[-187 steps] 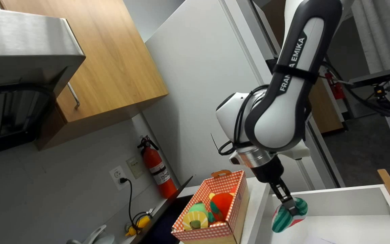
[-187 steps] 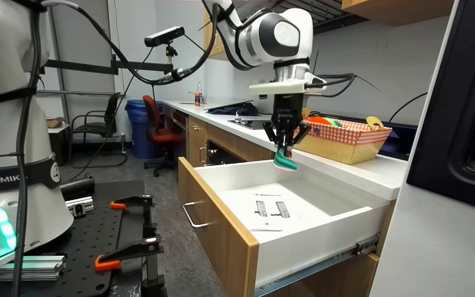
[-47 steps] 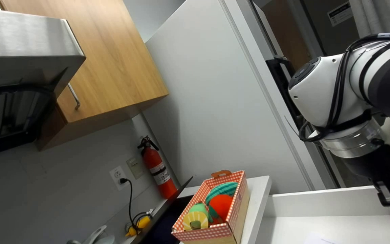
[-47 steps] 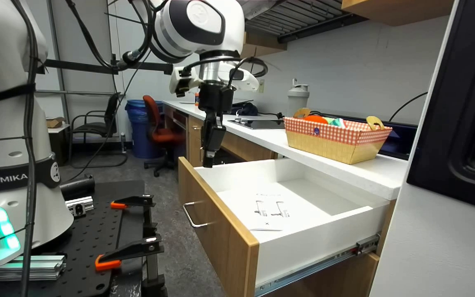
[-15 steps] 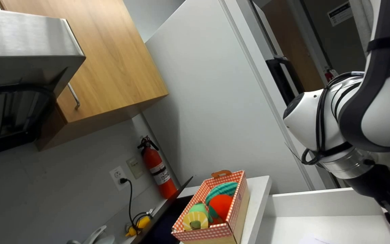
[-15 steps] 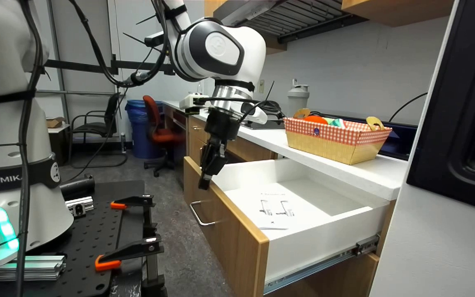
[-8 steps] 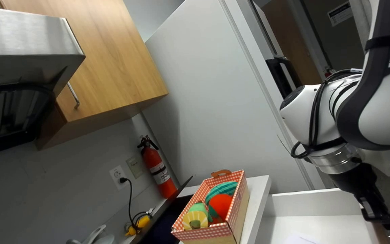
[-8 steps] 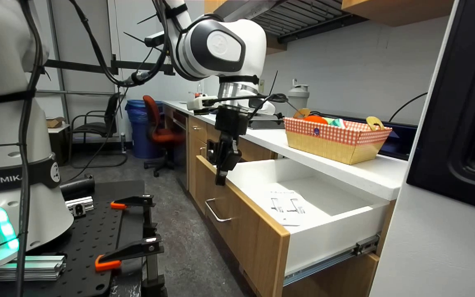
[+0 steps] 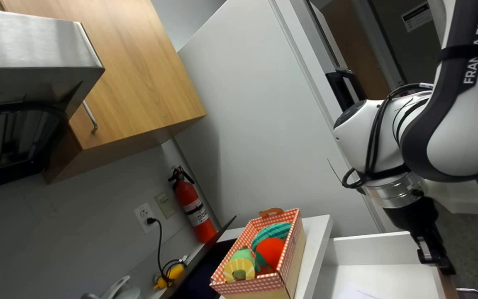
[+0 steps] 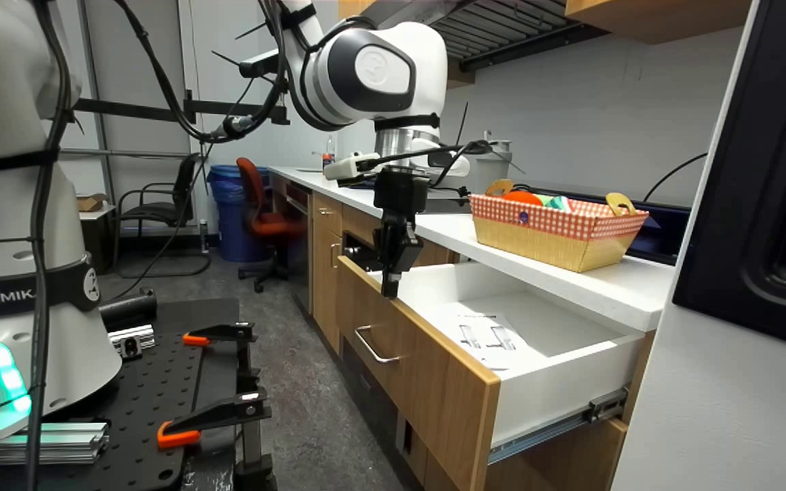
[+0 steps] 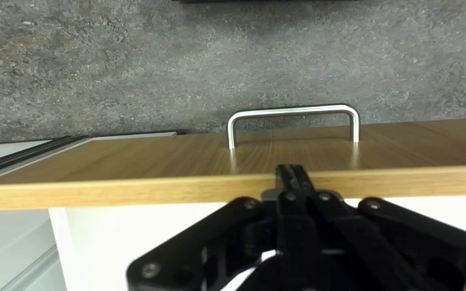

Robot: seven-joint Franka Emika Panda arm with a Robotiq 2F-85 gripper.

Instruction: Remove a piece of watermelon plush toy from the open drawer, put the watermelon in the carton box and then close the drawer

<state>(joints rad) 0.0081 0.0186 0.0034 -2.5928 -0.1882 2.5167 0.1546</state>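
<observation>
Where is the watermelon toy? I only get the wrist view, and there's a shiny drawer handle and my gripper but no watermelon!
Observer: The watermelon plush toy is inside the carton box.

Operator: Ooh! And what's that box standing on?

Observer: It stands on the white countertop.

Operator: Cool! Is there anything else I'm missing?

Observer: Yes, a printed sheet lies on the bottom of the drawer.

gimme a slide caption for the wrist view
Robotiq gripper, jaws shut, at the wooden top edge of the open drawer, with its metal bar handle and grey floor beyond.
</observation>
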